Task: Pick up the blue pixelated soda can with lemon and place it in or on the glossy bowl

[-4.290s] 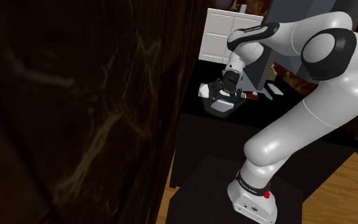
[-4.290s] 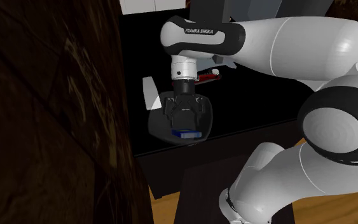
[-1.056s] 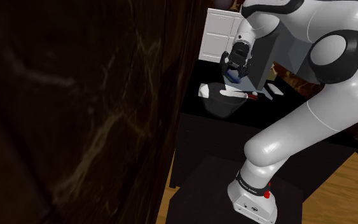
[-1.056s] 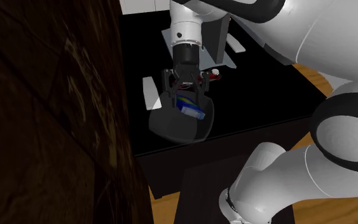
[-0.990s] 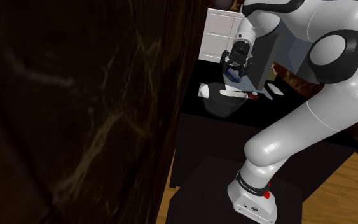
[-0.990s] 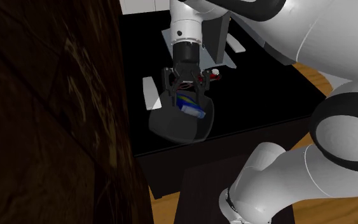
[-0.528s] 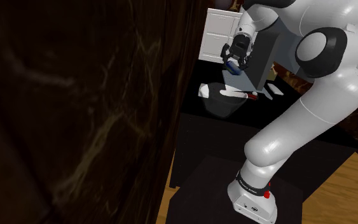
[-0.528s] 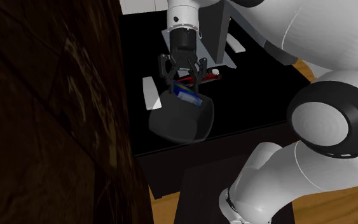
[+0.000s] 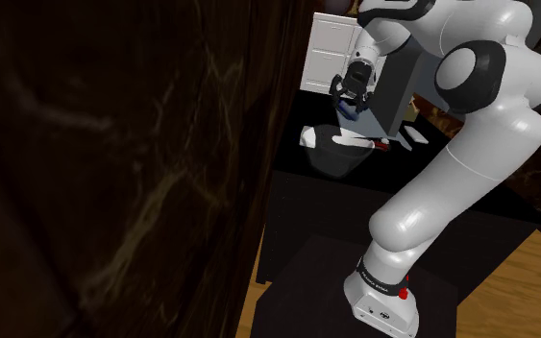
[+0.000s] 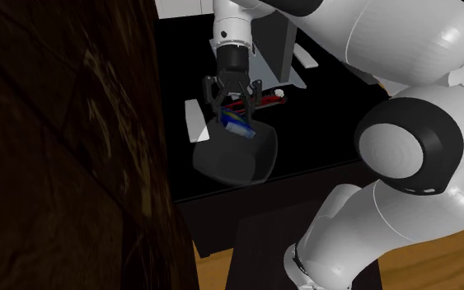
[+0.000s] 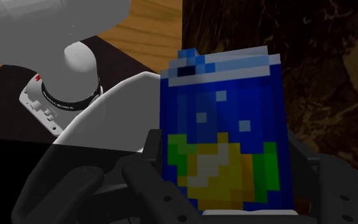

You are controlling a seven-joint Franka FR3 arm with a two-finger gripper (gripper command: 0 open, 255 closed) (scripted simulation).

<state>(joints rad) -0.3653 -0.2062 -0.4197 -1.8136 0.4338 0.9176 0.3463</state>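
A blue pixelated can (image 11: 225,133) with a yellow lemon and green leaves on it sits clasped between my black fingers (image 11: 147,181). My gripper (image 10: 232,115) is shut on the can (image 10: 240,128) and hangs tilted above the dark glossy bowl (image 10: 234,161), apart from it. In the shoulder view the gripper (image 9: 348,98) holds the can (image 9: 347,108) a little above the bowl (image 9: 338,156) on the black tabletop. The can's lower end is hidden between the fingers.
A dark marbled wall (image 9: 114,173) fills the shoulder view's left. On the black table (image 10: 337,123) lie a red-handled item (image 10: 264,100) behind the bowl and a flat white piece (image 10: 193,122) beside it. A white cabinet (image 9: 333,48) stands behind.
The gripper has risen with the can and tilted, and is now moving lower toward the bowl. Several seconds ago it was low inside the bowl around the can.
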